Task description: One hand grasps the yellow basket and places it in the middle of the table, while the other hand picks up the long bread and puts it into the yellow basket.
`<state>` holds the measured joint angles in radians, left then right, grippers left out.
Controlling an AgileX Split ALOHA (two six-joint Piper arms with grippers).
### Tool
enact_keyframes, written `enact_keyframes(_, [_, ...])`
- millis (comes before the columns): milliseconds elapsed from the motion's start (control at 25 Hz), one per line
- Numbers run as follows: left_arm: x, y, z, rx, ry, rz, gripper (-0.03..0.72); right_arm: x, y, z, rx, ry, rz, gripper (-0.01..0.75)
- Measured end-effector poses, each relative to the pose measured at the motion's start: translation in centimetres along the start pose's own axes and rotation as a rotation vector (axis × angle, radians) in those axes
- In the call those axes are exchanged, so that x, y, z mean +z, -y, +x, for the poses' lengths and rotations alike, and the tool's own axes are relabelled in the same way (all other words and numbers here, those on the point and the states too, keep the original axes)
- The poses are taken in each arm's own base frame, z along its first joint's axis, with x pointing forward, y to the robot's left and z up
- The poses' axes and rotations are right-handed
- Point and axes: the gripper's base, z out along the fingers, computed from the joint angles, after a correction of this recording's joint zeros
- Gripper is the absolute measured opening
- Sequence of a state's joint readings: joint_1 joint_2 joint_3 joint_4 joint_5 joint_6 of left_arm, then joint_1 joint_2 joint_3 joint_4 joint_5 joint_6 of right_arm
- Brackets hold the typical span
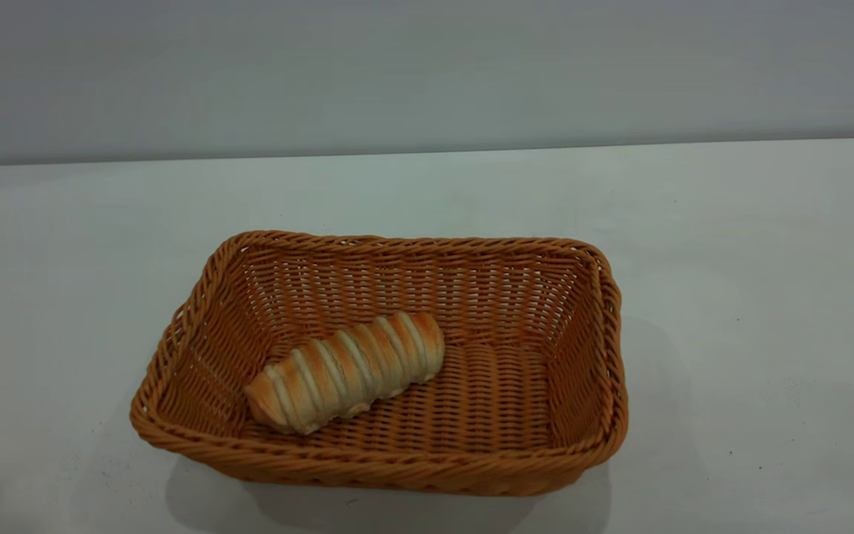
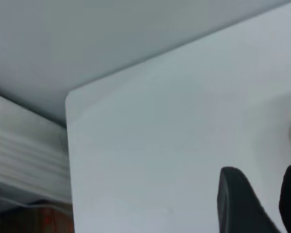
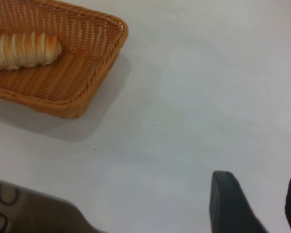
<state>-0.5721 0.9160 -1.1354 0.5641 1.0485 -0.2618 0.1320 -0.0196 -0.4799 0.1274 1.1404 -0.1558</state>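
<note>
The yellow basket (image 1: 412, 242) stands in the middle of the white table (image 1: 731, 259), long side facing the exterior camera. The long bread (image 1: 349, 371) lies inside on the basket's floor, slanted, toward its left half. Neither arm shows in the exterior view. In the right wrist view, the basket (image 3: 120, 30) with the bread (image 3: 24, 48) sits well away from my right gripper (image 3: 260, 173), which is open over bare table. My left gripper (image 2: 262, 170) is open too, with only tabletop (image 2: 184, 145) between its fingers, near a table corner.
A rounded table corner (image 2: 68, 103) and its edges show in the left wrist view, with pale ribbed panelling beyond. The right wrist view shows the table's edge and dark floor (image 3: 34, 211) below it. A grey wall (image 1: 427, 67) rises behind the table.
</note>
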Motion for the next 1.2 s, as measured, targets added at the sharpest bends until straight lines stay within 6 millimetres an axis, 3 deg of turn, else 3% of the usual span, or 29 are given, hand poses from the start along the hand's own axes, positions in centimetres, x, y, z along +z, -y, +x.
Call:
enact_keyframes(200, [-2.9,-0.6,2.6,0.042,-0.039,0.121,0.281,0.0,0.0,0.0,0.000,0.000,0.000,0.325])
enact_keyframes(720, [-8.2,-1.3,6.5,0.010,0.141,0.365,0.281,0.0,0.0,0.0,0.000,0.000,0.000,0.325])
enact_keyframes(840, [-9.2,-1.2,9.2,-0.012,0.187,0.433,0.281,0.0,0.0,0.0,0.000,0.000,0.000,0.325])
enact_keyframes(1000, [-8.7,-0.7,14.1,-0.065,0.206,0.443,0.281,0.0,0.0,0.0,0.000,0.000,0.000,0.325])
enact_keyframes(1200, [-8.0,1.4,17.7,-0.103,0.213,0.404,0.281,0.0,0.0,0.0,0.000,0.000,0.000,0.325])
